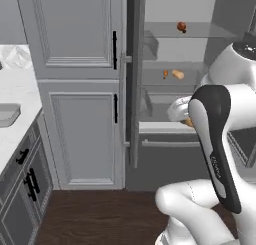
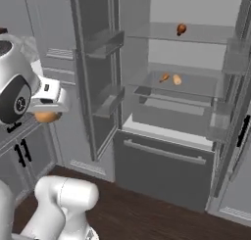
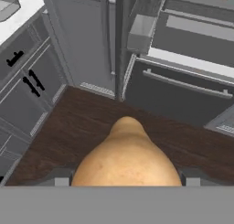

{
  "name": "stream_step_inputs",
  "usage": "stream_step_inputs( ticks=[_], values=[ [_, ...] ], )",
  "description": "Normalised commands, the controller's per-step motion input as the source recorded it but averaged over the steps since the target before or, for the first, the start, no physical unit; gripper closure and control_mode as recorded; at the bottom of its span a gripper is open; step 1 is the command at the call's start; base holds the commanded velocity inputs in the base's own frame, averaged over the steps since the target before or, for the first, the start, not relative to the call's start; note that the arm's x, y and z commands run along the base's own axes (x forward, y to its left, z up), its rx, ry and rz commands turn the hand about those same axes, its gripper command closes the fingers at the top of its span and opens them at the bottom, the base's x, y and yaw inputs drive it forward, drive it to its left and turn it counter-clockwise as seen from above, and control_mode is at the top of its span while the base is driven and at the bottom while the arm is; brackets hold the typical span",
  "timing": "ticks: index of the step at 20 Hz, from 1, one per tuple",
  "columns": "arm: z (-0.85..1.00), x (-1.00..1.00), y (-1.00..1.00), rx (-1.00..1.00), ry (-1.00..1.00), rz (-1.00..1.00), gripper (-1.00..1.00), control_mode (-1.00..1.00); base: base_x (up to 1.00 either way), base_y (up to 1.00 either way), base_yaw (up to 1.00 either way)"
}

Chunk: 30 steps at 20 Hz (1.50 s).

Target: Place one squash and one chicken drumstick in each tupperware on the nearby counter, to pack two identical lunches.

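My gripper (image 3: 127,181) is shut on a tan-orange squash (image 3: 125,159), held in the air above the dark wood floor. From the base the gripper (image 2: 46,107) shows with the squash (image 2: 46,117) under it, left of the open fridge. A second squash (image 2: 177,79) lies on the fridge's middle shelf beside a small orange chicken drumstick (image 2: 164,78). A dark red-brown drumstick (image 2: 181,29) sits on the top shelf. One grey tupperware (image 1: 7,114) rests on the white counter (image 1: 17,139) at the left, also seen as the tupperware (image 3: 9,6) in the hand view.
The fridge door (image 2: 95,72) with its bins stands open between the shelves and the counter. Its lower drawer (image 2: 164,160) is closed. Tall grey cabinets (image 1: 80,89) stand left of the fridge. Counter cabinets with black handles (image 1: 27,181) line the left side.
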Motion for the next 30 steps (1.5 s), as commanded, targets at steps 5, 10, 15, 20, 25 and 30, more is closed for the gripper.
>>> stream_step_inputs(
  ticks=[5,10,15,20,25,30],
  values=[
    [0.0,0.0,0.0,0.0,0.0,0.0,1.0,1.0,0.0,0.92,0.67],
    [0.0,0.0,0.0,0.0,0.0,0.0,1.0,1.0,0.72,0.68,0.56],
    [0.0,0.0,0.0,0.0,0.0,0.0,1.0,1.0,1.0,0.08,0.3],
    [0.0,0.0,0.0,0.0,0.0,0.0,1.0,1.0,0.92,-0.1,0.03],
    [0.0,0.0,0.0,0.0,0.0,0.0,1.0,1.0,0.98,0.06,0.0],
    [0.0,0.0,0.0,0.0,0.0,0.0,1.0,1.0,0.94,0.32,0.04]
  ],
)
